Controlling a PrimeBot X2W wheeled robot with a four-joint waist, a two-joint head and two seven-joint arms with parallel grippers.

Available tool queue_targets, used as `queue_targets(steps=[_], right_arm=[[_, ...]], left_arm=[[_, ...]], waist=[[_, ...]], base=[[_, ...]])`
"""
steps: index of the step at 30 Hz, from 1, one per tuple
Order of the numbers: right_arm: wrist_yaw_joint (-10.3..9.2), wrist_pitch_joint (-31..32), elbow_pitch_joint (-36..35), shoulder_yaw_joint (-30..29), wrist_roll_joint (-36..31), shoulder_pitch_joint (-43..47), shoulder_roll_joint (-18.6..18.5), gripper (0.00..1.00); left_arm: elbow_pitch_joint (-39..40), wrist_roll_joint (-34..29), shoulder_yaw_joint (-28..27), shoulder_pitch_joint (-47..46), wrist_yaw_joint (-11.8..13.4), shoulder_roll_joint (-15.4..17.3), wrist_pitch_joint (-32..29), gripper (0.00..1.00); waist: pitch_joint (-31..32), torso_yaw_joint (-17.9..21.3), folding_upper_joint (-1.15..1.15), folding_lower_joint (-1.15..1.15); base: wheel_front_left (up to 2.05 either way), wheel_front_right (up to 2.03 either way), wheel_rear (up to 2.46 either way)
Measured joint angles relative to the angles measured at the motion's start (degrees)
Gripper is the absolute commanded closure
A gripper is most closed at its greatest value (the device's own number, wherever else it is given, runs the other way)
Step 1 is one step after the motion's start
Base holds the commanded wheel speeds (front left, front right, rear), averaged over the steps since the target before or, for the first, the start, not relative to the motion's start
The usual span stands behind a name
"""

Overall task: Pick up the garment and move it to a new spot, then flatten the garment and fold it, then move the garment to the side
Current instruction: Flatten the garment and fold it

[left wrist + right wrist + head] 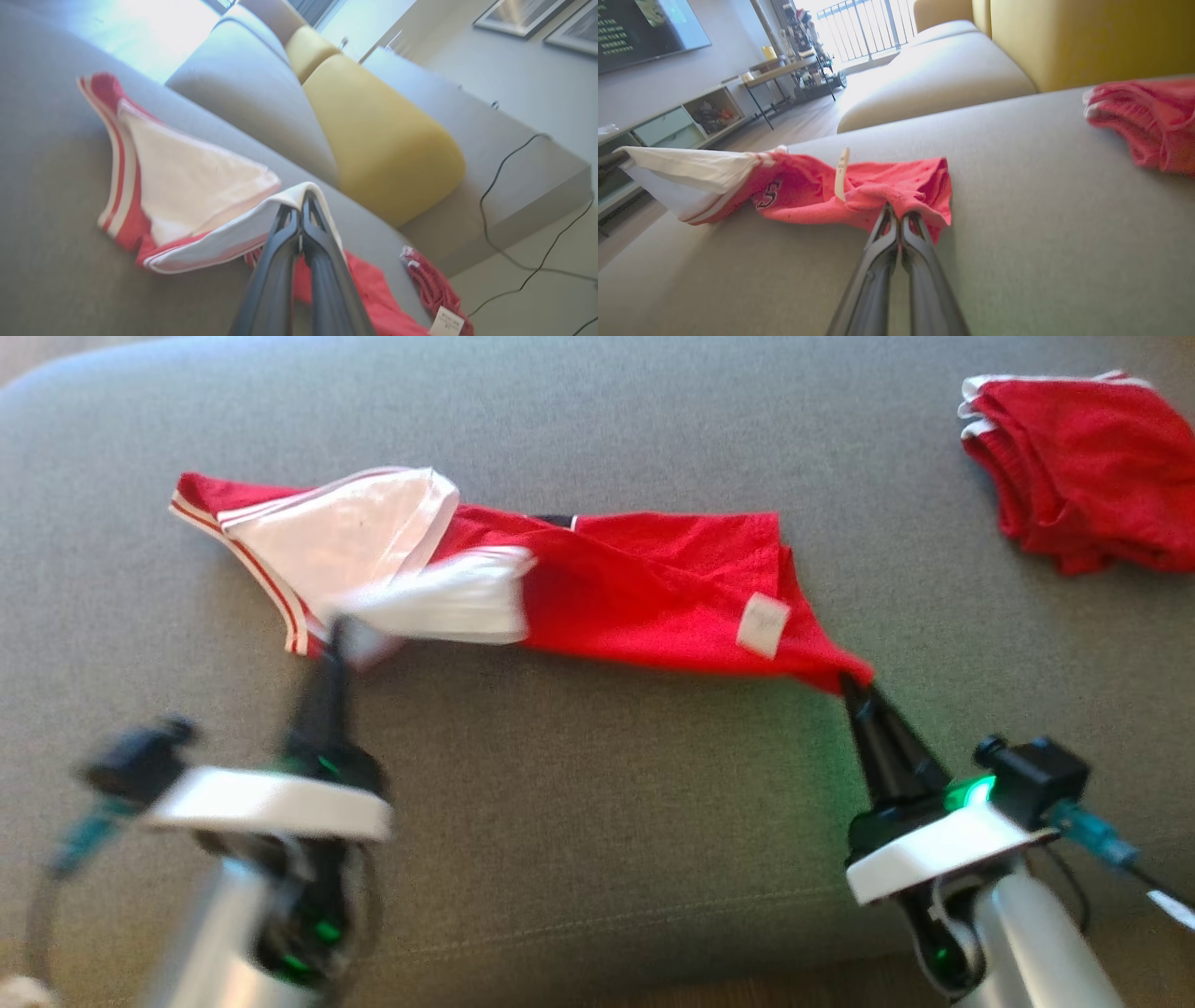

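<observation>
The garment (644, 588), a red sports shirt with white panels, stretches crosswise over the grey sofa seat (597, 821), held at its two near corners. At its far left a white sleeve (327, 537), edged with red and white stripes, lies spread on the seat. Just beside it the left gripper (334, 633), blurred in the head view, has its two dark fingers pressed together on a white fold (439, 607) of the cloth. The left wrist view shows that fold draped over the fingertips and raised off the seat. The middle of the shirt is red, creased and bunched, with a sliver of dark collar (555, 520) at its far edge. Part of a dark printed number (768, 196) shows in the right wrist view. Toward the right a small white label (763, 625) stands out from the fabric. The right gripper (854, 683) pinches the red right corner, jaws closed on the cloth, the corner drawn to a point. Well apart, at the far right of the seat, a second red garment (1083, 467) with white trim lies folded in a heap
</observation>
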State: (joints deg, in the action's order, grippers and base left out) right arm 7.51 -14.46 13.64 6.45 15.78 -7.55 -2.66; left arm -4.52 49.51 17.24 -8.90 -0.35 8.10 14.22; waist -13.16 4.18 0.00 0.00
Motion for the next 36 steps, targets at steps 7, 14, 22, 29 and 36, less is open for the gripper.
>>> queue_targets(steps=[7,14,22,29,36], right_arm=[[0.00,5.4,-8.2,-3.5,1.6,-4.9,-1.5,1.00],[0.00,16.3,-13.5,-7.8,4.9,-17.4,-8.6,1.00],[0.00,26.9,-9.6,-6.6,10.3,-31.1,-13.6,1.00],[0.00,28.4,0.8,-3.9,9.9,-46.4,-14.1,1.00],[0.00,16.6,14.1,0.0,2.6,-65.8,-14.4,1.00]], left_arm=[[9.3,4.8,-8.7,-11.2,0.7,6.6,-4.9,1.00],[12.0,9.8,-13.1,-25.6,3.5,9.3,-11.3,1.00],[2.2,10.8,-12.3,-38.9,4.9,10.1,-16.3,1.00],[-12.2,7.5,-8.4,-52.9,2.5,11.7,-18.3,1.00],[-23.9,0.5,-6.6,-72.0,-3.5,11.6,-7.4,1.00]], waist=[[3.5,0.4,0.00,0.00],[5.3,0.8,0.00,0.00],[4.6,0.7,0.00,0.00],[0.2,0.6,0.00,0.00],[-7.3,0.4,0.00,0.01]], base=[[0.00,0.00,0.00],[0.00,0.00,0.00],[0.00,0.00,0.00],[0.00,0.00,0.00],[0.00,0.00,0.00]])
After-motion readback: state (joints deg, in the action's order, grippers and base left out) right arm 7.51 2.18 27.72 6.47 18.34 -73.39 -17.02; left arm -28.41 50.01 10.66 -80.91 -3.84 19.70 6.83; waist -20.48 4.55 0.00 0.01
